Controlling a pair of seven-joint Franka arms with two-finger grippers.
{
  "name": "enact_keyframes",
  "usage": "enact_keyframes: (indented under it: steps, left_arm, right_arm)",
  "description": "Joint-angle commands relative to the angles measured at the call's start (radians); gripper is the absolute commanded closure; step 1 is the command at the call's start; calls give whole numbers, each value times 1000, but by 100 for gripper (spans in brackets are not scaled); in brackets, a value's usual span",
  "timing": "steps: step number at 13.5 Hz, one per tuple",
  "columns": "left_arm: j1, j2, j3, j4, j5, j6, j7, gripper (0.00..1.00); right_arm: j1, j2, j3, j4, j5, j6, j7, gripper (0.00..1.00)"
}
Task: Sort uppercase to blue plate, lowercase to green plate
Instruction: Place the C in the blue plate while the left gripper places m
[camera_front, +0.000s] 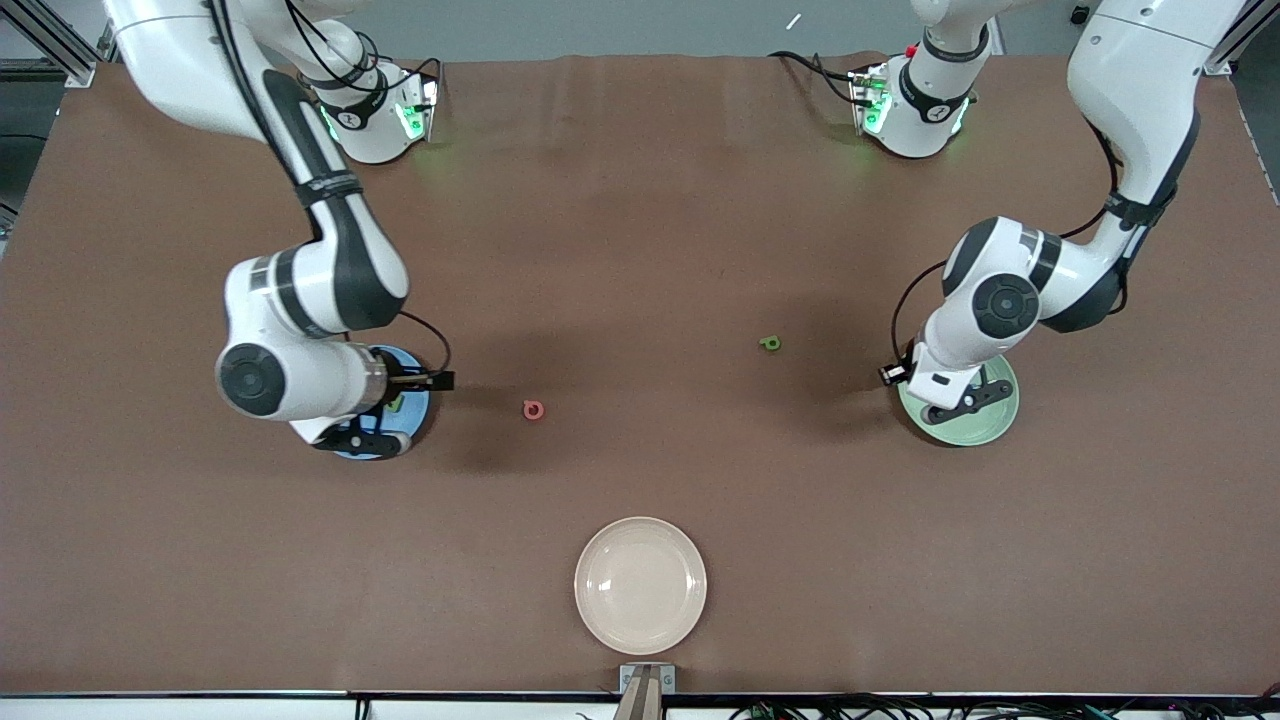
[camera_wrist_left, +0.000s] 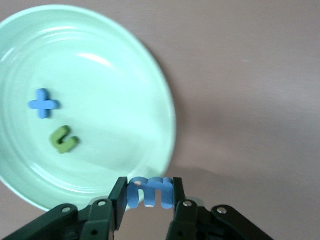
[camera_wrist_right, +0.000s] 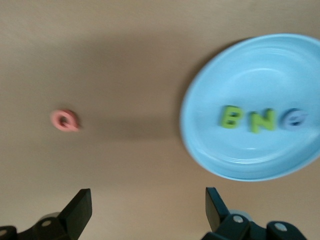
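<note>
My left gripper (camera_wrist_left: 149, 189) is shut on the blue m (camera_wrist_left: 151, 193) and holds it over the rim of the pale green plate (camera_wrist_left: 125, 75). A blue x (camera_wrist_left: 43, 104) and a green u (camera_wrist_left: 63, 139) lie in that plate. In the front view the left gripper (camera_front: 955, 405) is over the green plate (camera_front: 992, 424). My right gripper (camera_wrist_right: 149, 200) is open and empty over the table beside the blue plate (camera_wrist_right: 260, 65), which holds the green B (camera_wrist_right: 230, 117), green N (camera_wrist_right: 262, 120) and blue G (camera_wrist_right: 296, 119). The right gripper (camera_front: 365, 436) covers much of the blue plate (camera_front: 416, 404). The pink ring letter (camera_front: 533, 409) and the green p (camera_front: 769, 343) lie on the table between the plates.
A cream plate (camera_front: 640, 585) sits near the table's front edge, nearer to the front camera than the letters. The brown table (camera_front: 640, 200) stretches between the two arm bases.
</note>
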Motion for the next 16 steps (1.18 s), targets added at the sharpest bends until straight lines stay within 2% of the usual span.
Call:
enact_keyframes:
  steps: [1,7,8,11,16]
  left_arm:
    - [57,-35,-23,-44,10,0,-24,87]
    - [101,-33,-22,-69,12,10,-168,87]
    - [104,-33,-22,-81,12,10,-173,87]
    - [118,-26,-22,-95,35,22,-173,87]
    - [127,-17,-22,-100,42,40,-171,85]
  right_arm:
    - [73,47,-11,-2,23,120,106,0]
    - [196,142,-14,-27,5,388,174,0]
    - [204,156,-14,-27,-24,417,174,0]
    - [210,179,-13,-25,-145,468,168,0]
    - [230,211,-13,-43,-152,546,171,1]
